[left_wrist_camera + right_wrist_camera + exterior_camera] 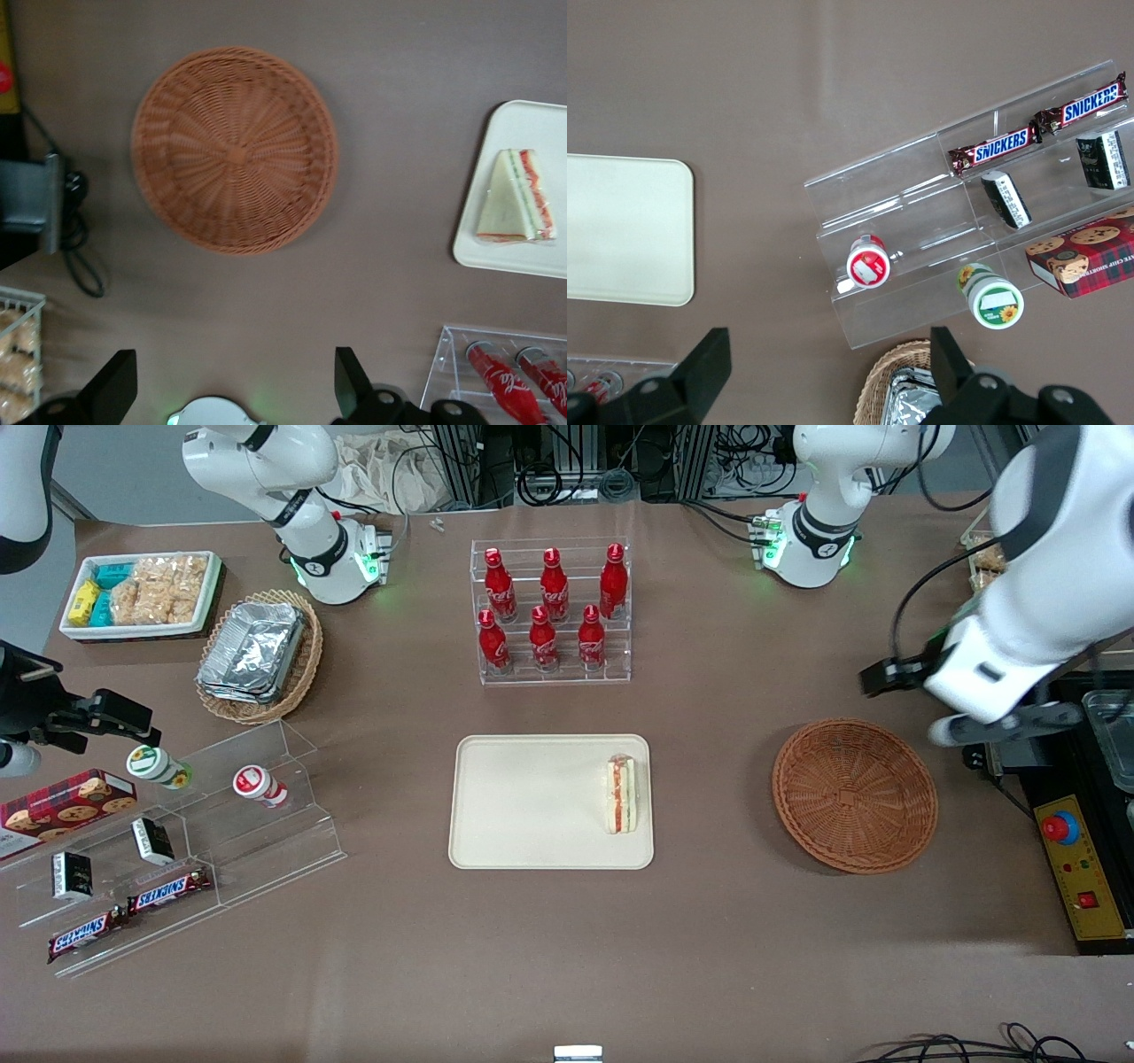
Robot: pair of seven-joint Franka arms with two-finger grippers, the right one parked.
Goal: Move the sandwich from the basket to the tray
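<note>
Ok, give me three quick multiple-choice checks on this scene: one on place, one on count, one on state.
1. Where is the sandwich?
A. in the basket
B. on the tray
C. on the bare table

2. How many red bottles stand in the clear rack?
A. four
B. six
C. eight

3. What is the gripper doing?
A. open, holding nothing
B. shut on the sandwich
C. shut on a bottle

Answers: 1 B, it lies on the tray at the edge nearest the basket. 2 B, two rows of three. 3 A, its fingers stand apart above the table.

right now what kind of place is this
Probably a robotics lab staged as a snack counter: cola bottles on an acrylic rack, a sandwich on a tray, an emergency-stop box. The open gripper hangs above the empty basket.
</note>
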